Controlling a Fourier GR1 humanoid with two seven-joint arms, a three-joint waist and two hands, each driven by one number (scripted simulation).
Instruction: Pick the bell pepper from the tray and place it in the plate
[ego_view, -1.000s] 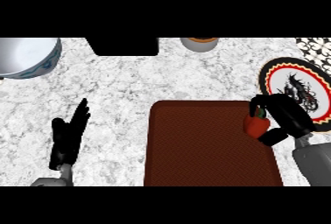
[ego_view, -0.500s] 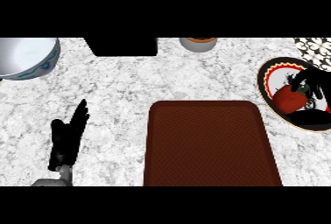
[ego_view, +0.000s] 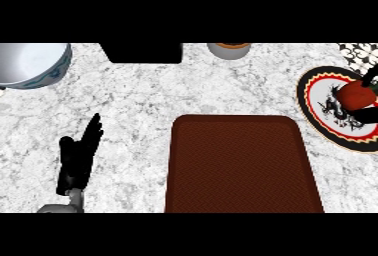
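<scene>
sitting over the round white plate with a black, red and gold patterned rim (ego_view: 319, 116) at the right edge of the head view, the red bell pepper (ego_view: 356, 96) is off the dark brown rectangular tray (ego_view: 240, 165), which lies bare on the grey-white marbled counter (ego_view: 155, 100). the black right hand (ego_view: 369, 80) shows only as dark finger shapes above and below the pepper, apparently curled round it (most of the hand is cut off by the edge, so this is a judgement). whether the pepper rests on the plate or hangs just above it i cannot tell.

the risks lie in the release. if the fingers open while the pepper is above the surface, or near the rim rather than the centre, the rounded pepper could roll off onto the counter. a finger dragging across it on withdrawal could tip it or shift the plate, which sits close to the counter's right side.

the black left hand (ego_view: 77, 160) rests at lower left, fingers straight and relaxed, holding nothing, well apart from the tray.
</scene>
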